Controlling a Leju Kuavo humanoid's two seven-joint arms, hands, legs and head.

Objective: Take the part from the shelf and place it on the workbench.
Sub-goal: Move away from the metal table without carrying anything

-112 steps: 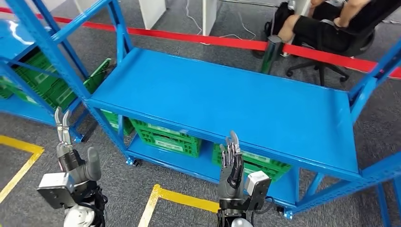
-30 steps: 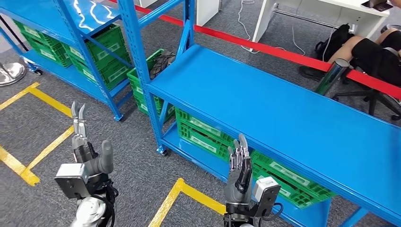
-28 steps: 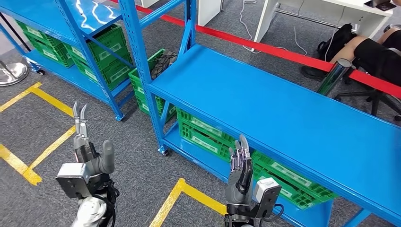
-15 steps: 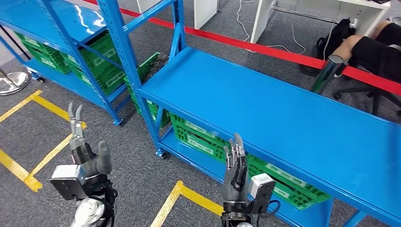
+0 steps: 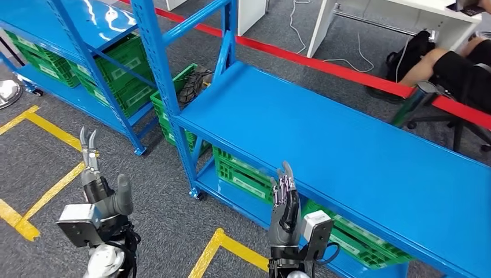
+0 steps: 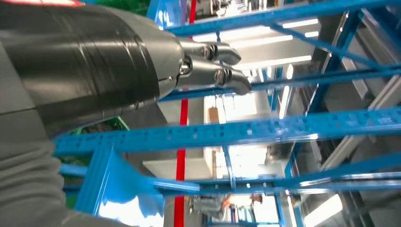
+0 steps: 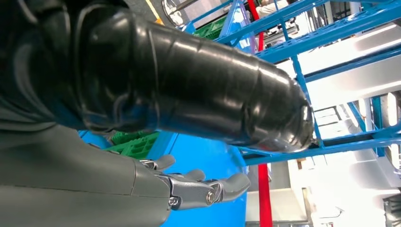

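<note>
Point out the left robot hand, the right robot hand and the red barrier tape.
left robot hand point(image 5: 99, 186), head view, on the palm below the raised fingers.
right robot hand point(image 5: 285, 204), head view, on the palm.
red barrier tape point(image 5: 324, 66), head view, mid-strip behind the shelf.

Blue upright post point(image 5: 165, 98) stands between left hand point(image 5: 98, 185) and shelf top point(image 5: 324, 139).

Green crates point(image 5: 243, 171) sit under the blue surface, red tape point(image 5: 324, 66) beyond, a seated person point(image 5: 457, 63) behind it.
</note>
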